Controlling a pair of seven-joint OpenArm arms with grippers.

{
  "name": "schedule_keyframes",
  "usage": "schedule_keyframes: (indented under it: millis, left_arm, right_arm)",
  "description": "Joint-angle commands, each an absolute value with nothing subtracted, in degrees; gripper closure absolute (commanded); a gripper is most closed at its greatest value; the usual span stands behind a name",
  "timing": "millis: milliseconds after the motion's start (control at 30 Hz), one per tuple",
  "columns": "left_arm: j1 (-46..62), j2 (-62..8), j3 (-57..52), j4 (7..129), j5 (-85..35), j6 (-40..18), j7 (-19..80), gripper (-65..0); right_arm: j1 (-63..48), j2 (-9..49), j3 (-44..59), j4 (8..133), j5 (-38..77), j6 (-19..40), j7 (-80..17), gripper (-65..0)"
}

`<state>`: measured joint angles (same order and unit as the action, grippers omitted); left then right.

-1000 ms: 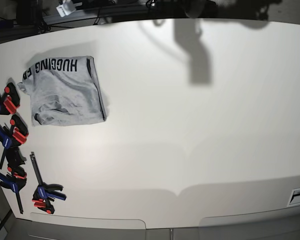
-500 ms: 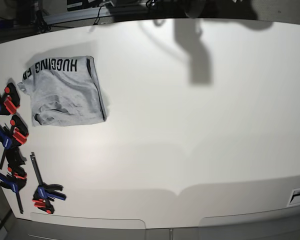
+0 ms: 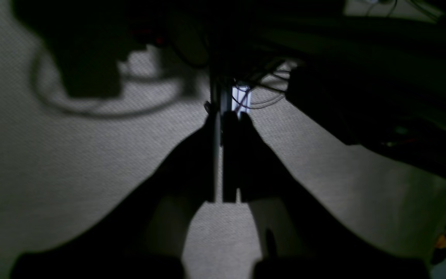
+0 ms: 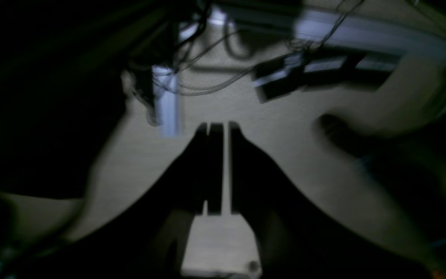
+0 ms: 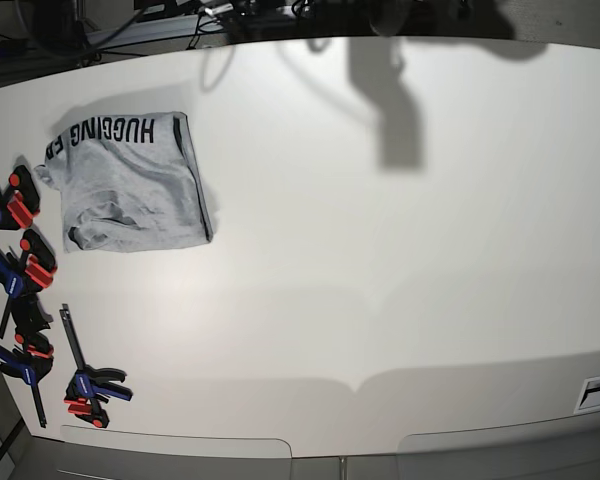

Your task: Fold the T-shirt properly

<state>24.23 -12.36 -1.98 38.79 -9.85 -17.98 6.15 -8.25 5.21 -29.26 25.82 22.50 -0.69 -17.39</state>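
Your light heather-grey cotton T-shirt (image 5: 130, 185) lies folded into a rough rectangle on the white surface (image 5: 380, 250), with its black block lettering along the far edge and a dark trim line down the edge that faces the open middle of the surface. The near part of the T-shirt shows soft wrinkles and a small dark fold at the near corner on the clamp side.

Just beside the T-shirt, along the surface's edge, you have a row of blue, black and red bar clamps (image 5: 25, 265); the clamp nearest the T-shirt sits close to its sleeve corner, and whether they touch cannot be told. The last blue and red bar clamp (image 5: 88, 385) lies well apart from the T-shirt, near the front edge of the surface.

Well apart from the T-shirt, on the far side of the surface, a dark arm-shaped shadow (image 5: 395, 100) falls across the white top.

Your left claw (image 3: 227, 116), seen dark in its wrist view, has its fingers pressed nearly together with only a thin slit between them, and nothing is held.

Your right claw (image 4: 219, 128), blurred in its wrist view, also shows its fingers nearly together with a narrow gap, and it holds nothing.

Neither claw appears in the base view, and the T-shirt appears in neither wrist view.
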Motion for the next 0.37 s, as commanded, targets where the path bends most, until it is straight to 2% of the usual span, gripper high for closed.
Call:
schedule_keyframes:
  millis: [0, 333]
  left_arm:
    - [24.84, -12.36, -2.11, 38.94, -9.93, -18.17, 5.74, -1.4]
    - [24.88, -12.21, -2.11, 38.94, -10.09, -18.20, 5.91, -1.4]
  right_arm:
    - [-7.44, 5.19, -29.28, 25.36, 24.95, -1.08, -17.30, -2.2]
    - [-6.52, 4.89, -29.28, 25.02, 42.44, -1.06, -17.30, -2.2]
